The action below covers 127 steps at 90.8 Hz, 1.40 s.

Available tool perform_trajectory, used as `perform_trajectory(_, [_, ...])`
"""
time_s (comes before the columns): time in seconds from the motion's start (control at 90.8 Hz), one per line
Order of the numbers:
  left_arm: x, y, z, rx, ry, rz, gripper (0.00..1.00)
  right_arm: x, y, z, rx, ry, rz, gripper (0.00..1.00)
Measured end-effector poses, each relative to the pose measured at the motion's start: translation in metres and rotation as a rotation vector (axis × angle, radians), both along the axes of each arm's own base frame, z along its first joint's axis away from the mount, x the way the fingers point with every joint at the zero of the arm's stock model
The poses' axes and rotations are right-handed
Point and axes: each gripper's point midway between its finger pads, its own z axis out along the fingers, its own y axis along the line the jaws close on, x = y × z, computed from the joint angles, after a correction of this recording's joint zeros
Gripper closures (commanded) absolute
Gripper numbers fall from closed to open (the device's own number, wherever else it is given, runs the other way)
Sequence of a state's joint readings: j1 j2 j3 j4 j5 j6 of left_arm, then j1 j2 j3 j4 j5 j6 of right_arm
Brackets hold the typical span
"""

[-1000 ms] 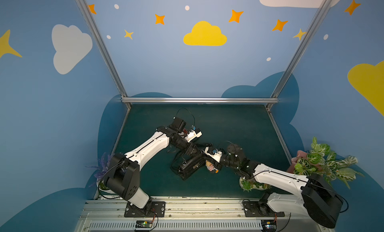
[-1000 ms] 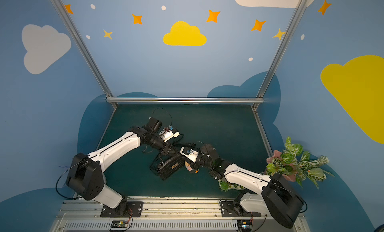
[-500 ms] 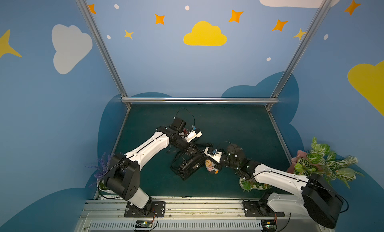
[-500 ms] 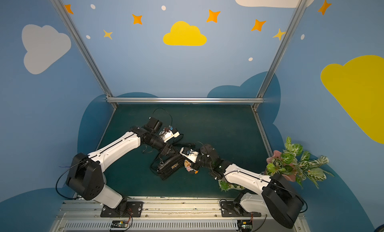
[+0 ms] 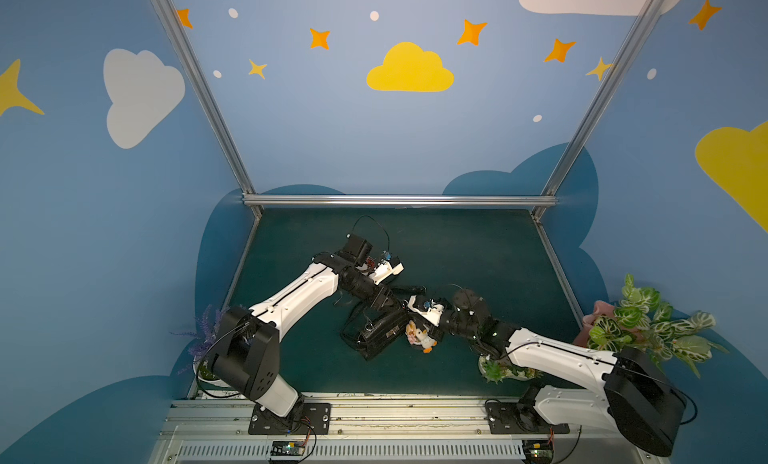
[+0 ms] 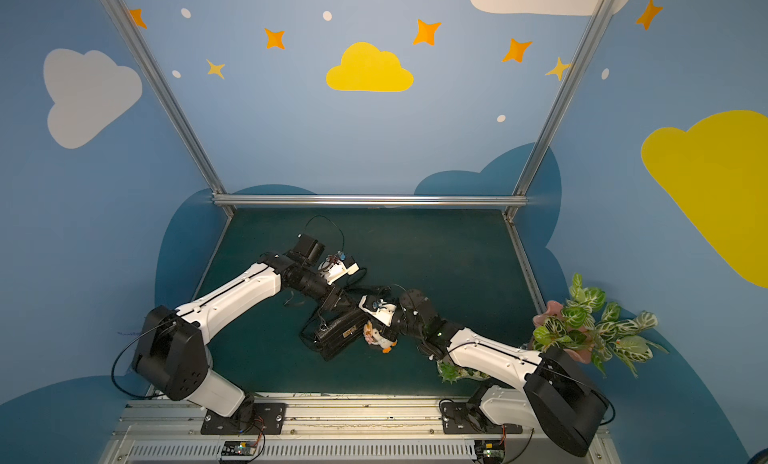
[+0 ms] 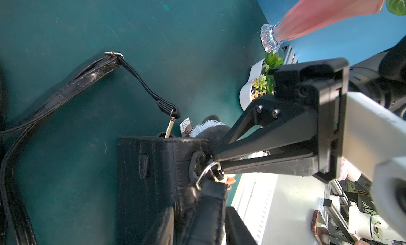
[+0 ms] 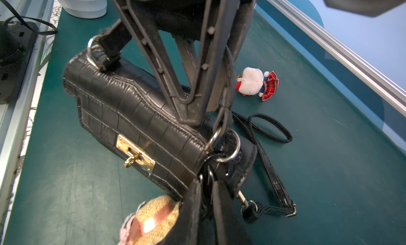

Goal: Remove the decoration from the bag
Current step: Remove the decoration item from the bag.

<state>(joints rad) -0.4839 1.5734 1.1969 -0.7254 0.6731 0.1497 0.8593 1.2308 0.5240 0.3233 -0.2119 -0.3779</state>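
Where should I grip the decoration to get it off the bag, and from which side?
Probably best: on the decoration, take the metal clip hooked at the ring on the end of the bag, not the soft plush. Come from that end, on the robot's right: the charms sit beside it there, while the left gripper holds the bag's top.
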Motion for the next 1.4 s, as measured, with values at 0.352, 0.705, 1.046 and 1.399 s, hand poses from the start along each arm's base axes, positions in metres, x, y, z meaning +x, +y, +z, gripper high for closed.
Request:
perform_trajectory(0.352, [0.0,0.001,-0.001,0.006,0.0,0.001,0.62,-0.005,0.003,0.001,0.022,0.032,0.02,0.85])
perform_trajectory(0.705, [0.0,0.003,-0.002,0.022,0.0,0.004,0.7,-0.006,0.005,0.004,0.053,0.061,0.027,0.85])
perform_trajectory(1.046, [-0.003,0.005,-0.001,0.035,0.009,-0.004,0.74,-0.006,0.006,0.01,0.098,0.103,0.03,0.85])
perform_trajectory(1.399, [-0.004,0.006,-0.001,0.035,0.01,-0.005,0.71,-0.006,0.008,0.012,0.127,0.14,0.039,0.85])
